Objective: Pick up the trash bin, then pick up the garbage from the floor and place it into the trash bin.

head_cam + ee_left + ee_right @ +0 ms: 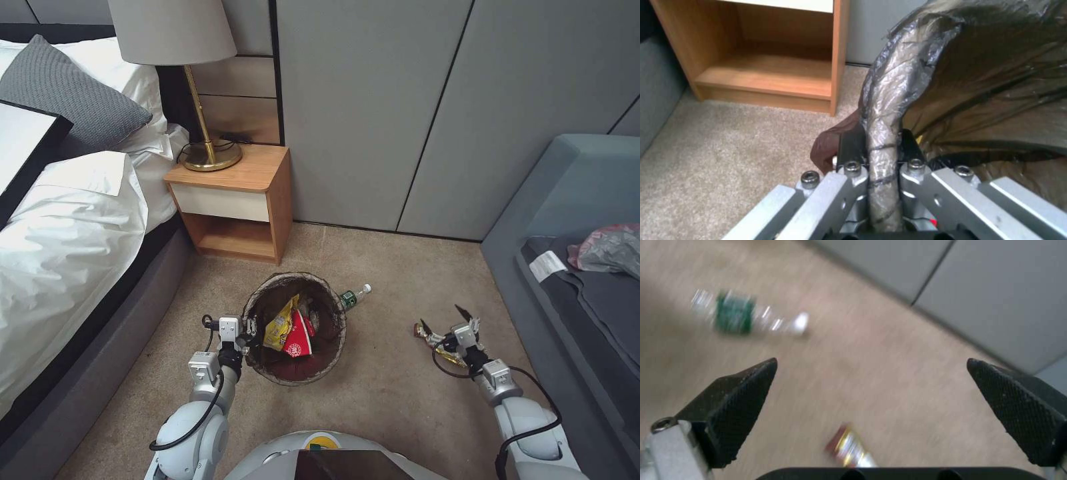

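Observation:
The trash bin (pixel 333 347), lined with a dark bag, is held up off the beige carpet in front of me in the head view. In it lie a yellow wrapper (pixel 280 325) and a red-and-white cup (pixel 298 341). My left gripper (pixel 250 331) is shut on the bin's near-left rim; the left wrist view shows the left gripper (pixel 882 141) clamping the bag-covered rim (pixel 889 100). A green-labelled bottle (pixel 353 297) lies on the floor just behind the bin. My right gripper (pixel 443 318) is open, low over a red-and-gold snack wrapper (pixel 419 330). The right wrist view shows this wrapper (pixel 849 448) and the bottle (pixel 735 311).
A wooden nightstand (pixel 233 200) with a brass lamp (pixel 210 157) stands behind the bin, against grey wall panels. The bed (pixel 67 233) runs along the left. A grey-blue sofa (pixel 573 220) closes the right side, with open carpet between them.

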Tool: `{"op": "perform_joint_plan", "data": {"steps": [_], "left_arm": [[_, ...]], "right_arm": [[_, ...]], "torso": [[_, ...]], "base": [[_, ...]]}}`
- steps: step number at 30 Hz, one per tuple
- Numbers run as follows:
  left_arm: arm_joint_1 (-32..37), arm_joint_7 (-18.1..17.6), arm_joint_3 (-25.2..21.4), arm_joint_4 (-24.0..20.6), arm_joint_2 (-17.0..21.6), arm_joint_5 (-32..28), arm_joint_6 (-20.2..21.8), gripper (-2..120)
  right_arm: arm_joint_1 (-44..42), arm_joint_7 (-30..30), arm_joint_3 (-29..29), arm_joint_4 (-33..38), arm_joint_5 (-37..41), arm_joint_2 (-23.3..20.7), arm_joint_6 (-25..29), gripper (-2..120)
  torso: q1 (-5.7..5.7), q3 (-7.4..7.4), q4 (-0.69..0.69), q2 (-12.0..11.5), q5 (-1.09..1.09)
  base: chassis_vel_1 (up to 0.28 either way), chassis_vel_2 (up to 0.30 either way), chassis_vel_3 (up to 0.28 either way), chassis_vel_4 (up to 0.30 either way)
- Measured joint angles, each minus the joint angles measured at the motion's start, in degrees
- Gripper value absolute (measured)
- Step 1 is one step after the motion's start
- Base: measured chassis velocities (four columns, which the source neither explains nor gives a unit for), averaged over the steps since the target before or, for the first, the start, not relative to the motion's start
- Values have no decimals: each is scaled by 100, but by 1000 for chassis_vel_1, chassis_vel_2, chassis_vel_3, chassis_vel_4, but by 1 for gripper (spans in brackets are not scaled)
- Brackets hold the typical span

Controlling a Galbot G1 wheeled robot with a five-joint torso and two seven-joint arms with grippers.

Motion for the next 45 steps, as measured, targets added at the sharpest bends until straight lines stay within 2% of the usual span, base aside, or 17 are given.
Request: {"op": "perform_joint_plan", "data": {"steps": [3, 9, 14, 17, 21, 24, 32, 35, 38, 43, 44, 45], "left_arm": [[-17, 0, 17, 0, 22, -1, 1, 2], [-8, 2, 29, 0, 30, -2, 3, 2], [-3, 1, 11, -17, 40, -3, 8, 2], [9, -1, 3, -32, 33, 13, 20, 2], [12, -3, 7, -35, 13, 47, 29, 2], [17, -10, 19, -37, -22, 117, 46, 2], [48, -16, 11, -29, -54, 162, 51, 2], [52, -21, 4, -21, -63, 170, 51, 2], [50, -27, -8, -21, -62, 169, 51, 2], [47, -31, -13, -21, -59, 164, 52, 2], [46, -31, -13, -19, -58, 162, 51, 2], [42, -31, -9, -14, -58, 161, 52, 2]], "right_arm": [[139, -578, 44, -400, -345, -190, -51, 100], [499, -972, -28, -1212, -608, -484, -54, 100], [771, -1054, -135, -1720, -670, -643, -37, 100], [1079, -1048, -256, -2253, -685, -809, 9, 100], [1291, -1032, -325, -2558, -704, -871, 50, 100], [1709, -965, -461, -3084, -742, -969, 105, 100], [2252, -732, -705, -3847, -720, -999, 218, 100], [2396, -670, -779, -4070, -726, -933, 233, 97], [2464, -634, -820, -4228, -726, -821, 246, 85], [2445, -594, -836, -4251, -724, -746, 252, 73], [2433, -577, -839, -4251, -724, -717, 252, 69], [2417, -553, -841, -4252, -724, -675, 253, 59]], "torso": [[0, 0, -1, 0, -1], [0, 0, 1, 0, -1], [0, 1, 0, 0, 0], [0, 1, 0, 0, -1], [0, 1, -1, 0, -2], [0, 1, 1, 0, -2], [0, 1, 1, 0, -2], [0, 1, 1, 0, -1], [0, 1, 1, 0, -1], [0, 1, 0, 0, -2], [0, 1, 0, 0, -2], [0, 1, -1, 0, -1]], "base": [[0, 0, 0, 0], [0, 0, 0, 0], [0, 0, 0, 0], [0, 0, 0, 0], [0, 0, 0, 0], [0, 0, 0, 0], [0, 0, 0, 0], [0, 0, 0, 0], [0, 0, 0, 0], [0, 0, 0, 0], [0, 0, 0, 0], [0, 0, 0, 0]]}}
